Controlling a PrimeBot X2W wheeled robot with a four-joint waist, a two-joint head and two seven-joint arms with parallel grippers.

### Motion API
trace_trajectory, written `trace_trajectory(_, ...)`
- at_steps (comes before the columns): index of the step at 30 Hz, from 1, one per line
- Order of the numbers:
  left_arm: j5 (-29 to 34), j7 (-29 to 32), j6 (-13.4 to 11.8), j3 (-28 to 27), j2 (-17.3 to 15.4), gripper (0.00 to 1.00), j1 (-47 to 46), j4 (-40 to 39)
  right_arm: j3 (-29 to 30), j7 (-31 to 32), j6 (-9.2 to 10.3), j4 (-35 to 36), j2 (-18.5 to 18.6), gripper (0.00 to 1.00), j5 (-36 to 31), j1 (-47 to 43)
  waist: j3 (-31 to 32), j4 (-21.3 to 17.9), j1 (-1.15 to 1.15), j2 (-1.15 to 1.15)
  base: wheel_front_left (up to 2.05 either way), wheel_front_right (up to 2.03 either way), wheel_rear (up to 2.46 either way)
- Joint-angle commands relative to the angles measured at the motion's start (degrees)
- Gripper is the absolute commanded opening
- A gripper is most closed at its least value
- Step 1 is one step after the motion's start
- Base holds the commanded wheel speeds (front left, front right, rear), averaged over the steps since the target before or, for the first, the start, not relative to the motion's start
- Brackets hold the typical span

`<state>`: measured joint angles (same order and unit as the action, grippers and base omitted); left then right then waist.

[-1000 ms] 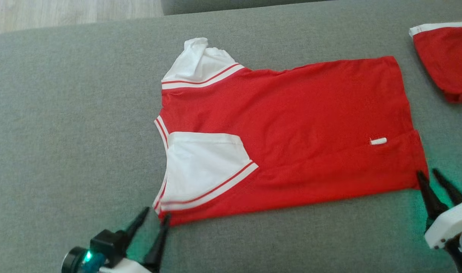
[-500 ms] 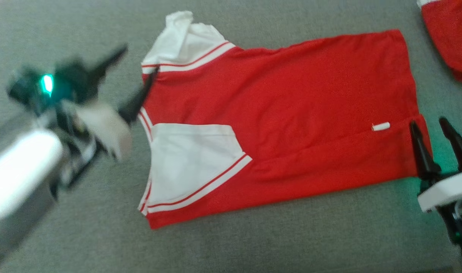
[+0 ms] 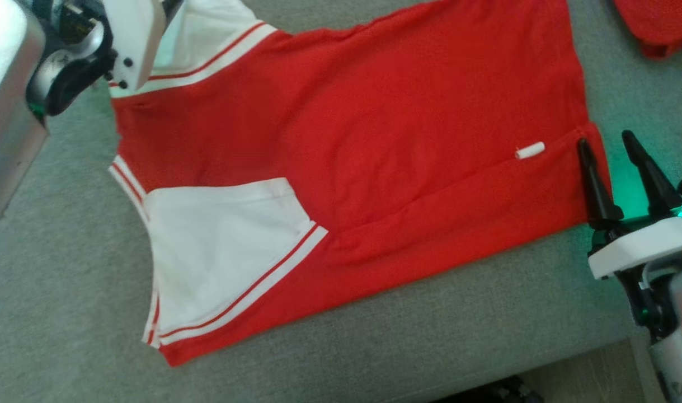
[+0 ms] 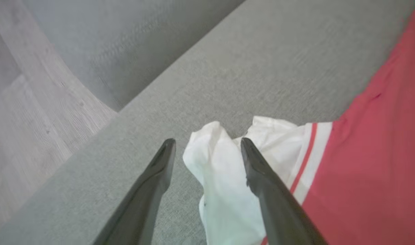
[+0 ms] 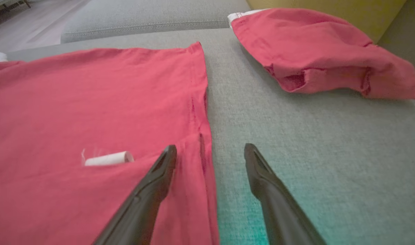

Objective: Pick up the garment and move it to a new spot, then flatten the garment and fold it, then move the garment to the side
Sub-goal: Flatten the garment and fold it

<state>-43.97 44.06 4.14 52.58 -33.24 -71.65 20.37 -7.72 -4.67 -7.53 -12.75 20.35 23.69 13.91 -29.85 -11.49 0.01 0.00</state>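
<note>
The garment is a red T-shirt with white, red-striped sleeves, lying on the grey sofa seat with its near side and sleeve folded in over the body. My left arm's wrist housing hangs over the far sleeve at the top left of the head view. In the left wrist view my left gripper is open, its fingers either side of that sleeve's crumpled white tip. My right gripper is open at the hem, one finger over the red cloth near a small white tag, the other over the bare seat. The right wrist view shows the hem edge between the right gripper's fingers.
A second red garment lies bunched on the seat beyond the hem, at the head view's top right corner. The seat's front edge and floor are at the lower right. Wooden floor lies past the far seat edge.
The head camera has tilted and shifted. My left gripper went from the shirt's near left corner up to the far sleeve. My right gripper moved from the near hem corner along the hem, level with the tag.
</note>
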Motion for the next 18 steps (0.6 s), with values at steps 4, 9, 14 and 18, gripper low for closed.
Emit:
trace_trajectory(4,-0.8,3.1,1.3,-1.3,-2.3,1.00,-4.2,2.1,-1.7,-2.0,0.04,-0.6,0.5,1.00,0.2,0.8,-1.9,-1.9,-0.01,0.00,0.00,0.00,0.00)
trace_trajectory(9,-0.7,1.7,2.1,-0.8,-2.5,0.26,-5.1,3.0,-2.1,-3.2,0.04,-2.4,0.3,1.00,0.4,1.7,-2.5,-1.8,-0.01,0.00,0.00,0.00,0.00)
trace_trajectory(14,-0.8,-0.2,2.7,-0.2,-2.1,0.00,-6.2,2.7,-2.3,-3.7,0.04,-3.3,0.8,1.00,0.5,2.9,-2.4,-1.0,-0.01,0.00,0.00,0.00,0.00)
trace_trajectory(18,-1.6,-2.9,3.0,-0.4,-1.6,0.00,-6.8,1.5,-2.0,-3.2,0.04,-2.7,2.3,1.00,1.1,4.1,-2.1,0.2,-0.01,0.00,0.00,0.00,0.00)
